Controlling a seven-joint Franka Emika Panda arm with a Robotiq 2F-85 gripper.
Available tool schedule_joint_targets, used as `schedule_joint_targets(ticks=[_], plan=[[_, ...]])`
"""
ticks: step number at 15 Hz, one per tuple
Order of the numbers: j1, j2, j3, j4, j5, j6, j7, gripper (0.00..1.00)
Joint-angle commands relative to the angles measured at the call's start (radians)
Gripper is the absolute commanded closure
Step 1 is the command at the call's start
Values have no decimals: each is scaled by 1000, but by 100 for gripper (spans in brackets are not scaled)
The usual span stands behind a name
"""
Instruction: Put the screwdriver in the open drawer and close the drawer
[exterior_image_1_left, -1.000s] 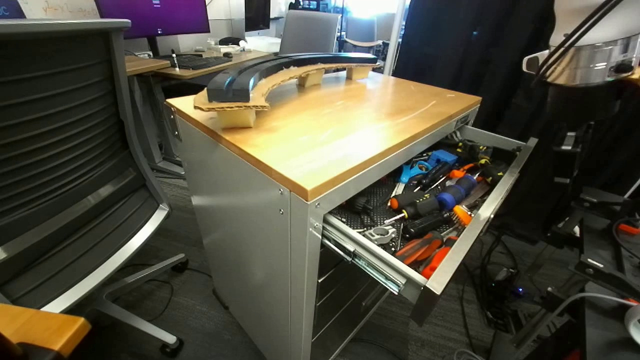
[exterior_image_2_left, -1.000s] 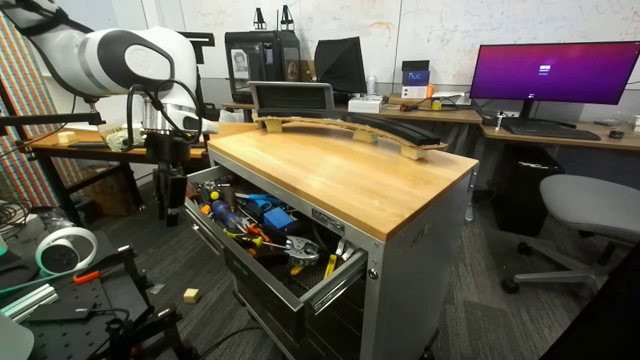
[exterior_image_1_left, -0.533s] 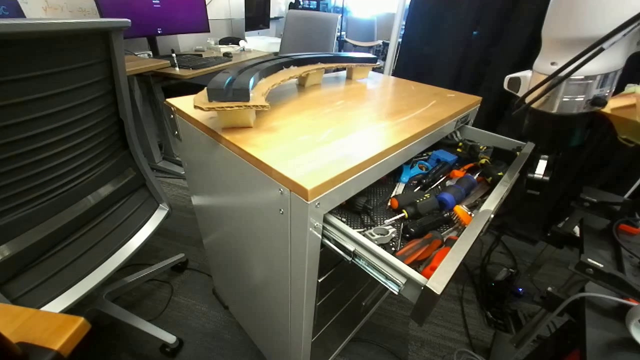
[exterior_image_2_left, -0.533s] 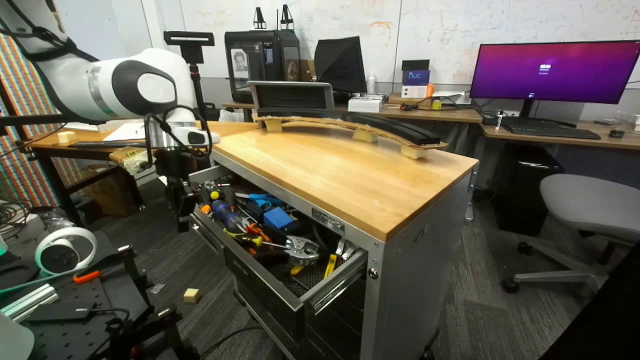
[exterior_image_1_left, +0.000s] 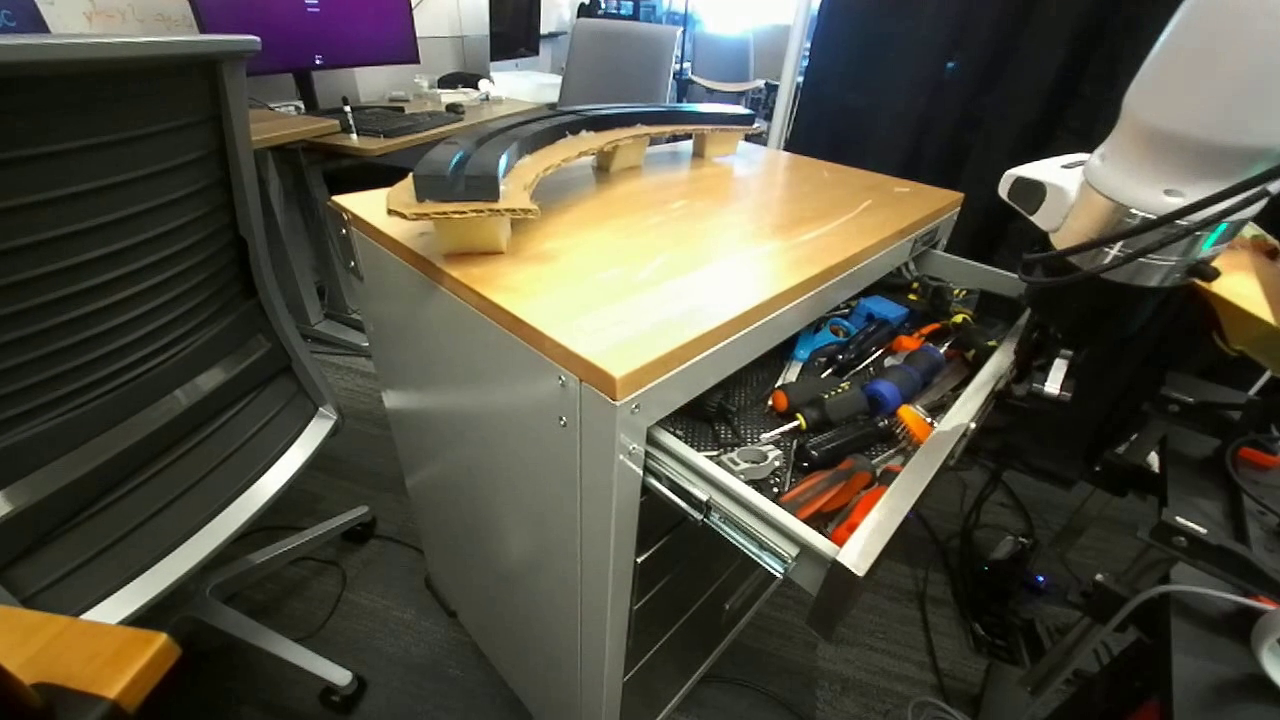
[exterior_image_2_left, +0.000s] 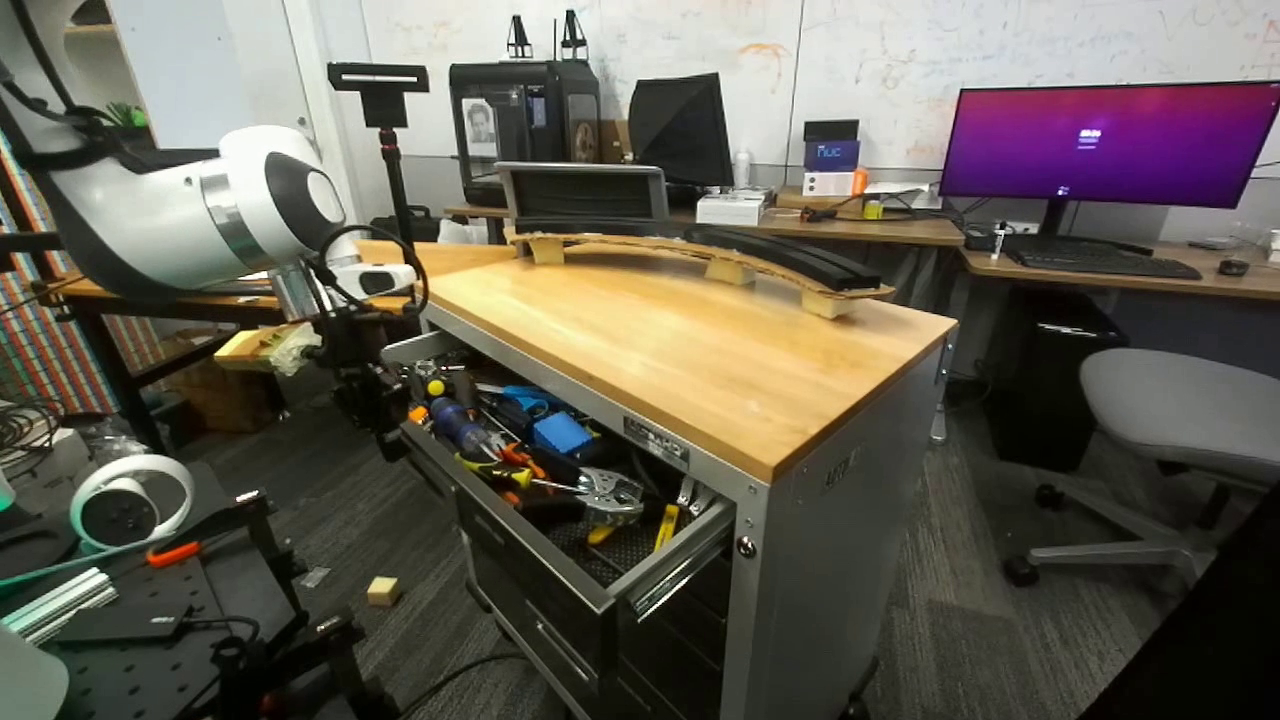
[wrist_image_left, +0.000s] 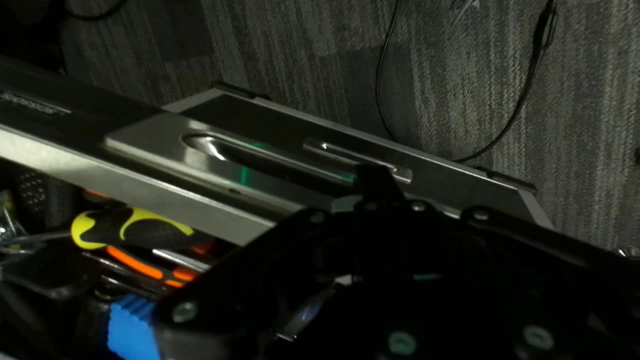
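One open, dark-fronted metal drawer (exterior_image_1_left: 930, 455)

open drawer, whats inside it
Inside the drawer: blue scissors, a blue block, red handles and other jumbled tools over a dark liner. Anything beneath them is covered; I can't pick out the stubby black screwdriver.

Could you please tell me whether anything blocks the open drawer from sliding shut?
Nothing visible stands in the way: the drawer sits partly out of the cabinet, with the gripper outside at its front. I can't tell whether the tools inside all lie low enough to pass.
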Motion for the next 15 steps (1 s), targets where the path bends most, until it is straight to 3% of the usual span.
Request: schedule_joint_targets(ticks=[1, 10, 13, 15], plan=[[48, -38, -30, 1, -282, 60, 219, 95], [106, 71, 12, 119, -1037, -2, 816, 95], [124, 166, 53, 167, -1282, -87, 1016, 95], [86, 259, 128, 189, -1437, -191, 1134, 95]])
